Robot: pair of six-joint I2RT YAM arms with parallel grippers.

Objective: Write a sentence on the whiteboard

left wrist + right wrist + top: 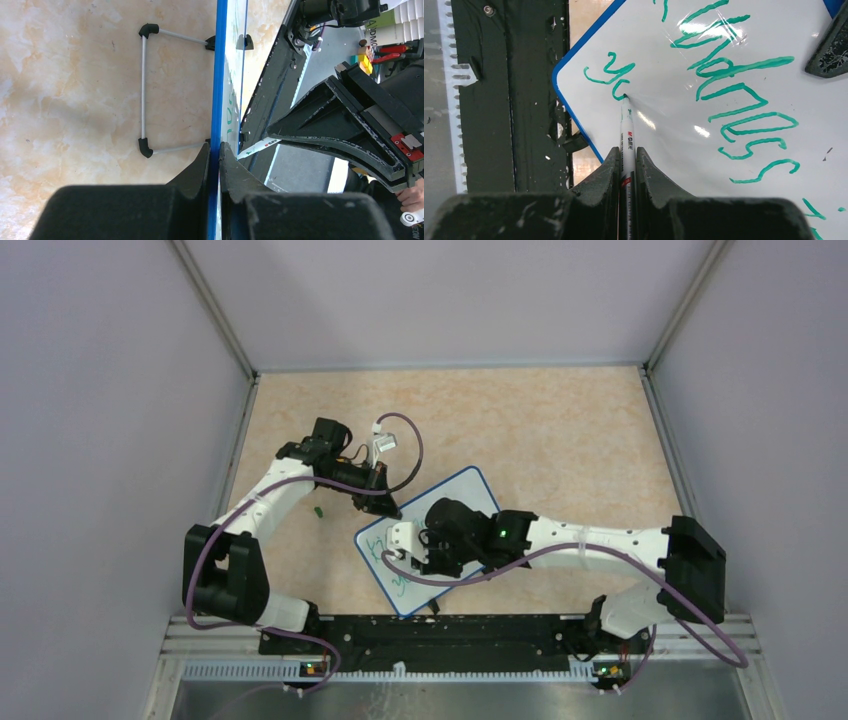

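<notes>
The whiteboard, white with a thin blue rim, lies askew on the table between the two arms. My left gripper is shut on its far-left edge; in the left wrist view the fingers pinch the blue rim. My right gripper is shut on a white marker pen whose tip touches the board. The green sentence reads "kindness" in one line. A second line near the corner holds the first letters, where the tip rests. From above, the right gripper covers the board's middle and right part.
A small green piece lies on the table left of the board. The board's wire stand shows beneath it. The black base rail runs along the near edge, close to the board's corner. Walls enclose the table.
</notes>
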